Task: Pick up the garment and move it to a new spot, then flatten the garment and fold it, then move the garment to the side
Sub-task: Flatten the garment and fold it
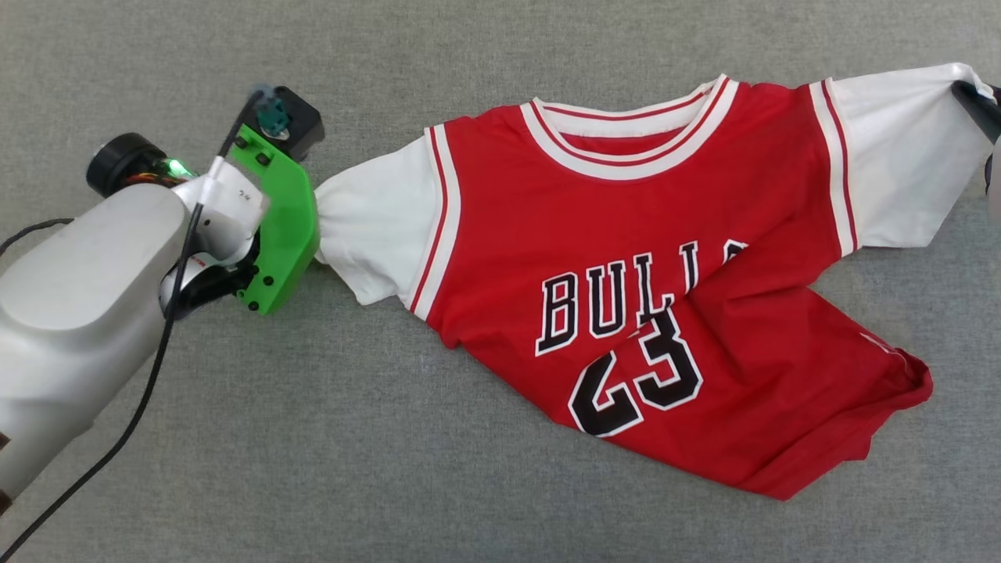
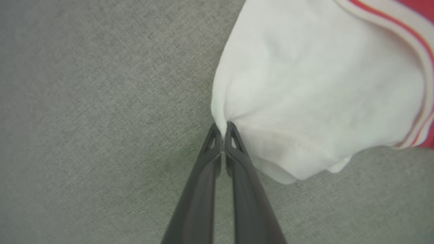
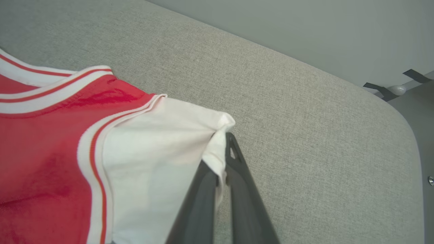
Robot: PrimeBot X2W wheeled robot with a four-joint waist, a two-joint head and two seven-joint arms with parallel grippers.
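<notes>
The garment (image 1: 626,274), a red jersey with white sleeves and black "BULLS 23" lettering, lies face up on the grey fabric surface, its lower hem bunched toward the lower right. My left gripper (image 2: 222,130) is shut on the edge of one white sleeve (image 2: 305,101); in the head view its fingers are hidden behind the green wrist mount (image 1: 281,227). My right gripper (image 3: 222,139) is shut on the tip of the other white sleeve (image 3: 162,152), seen at the far right edge of the head view (image 1: 977,102).
The grey fabric surface (image 1: 313,438) spreads all around the garment. In the right wrist view its rounded far edge (image 3: 390,98) shows, with a grey floor beyond. A black cable (image 1: 148,375) hangs along my left forearm.
</notes>
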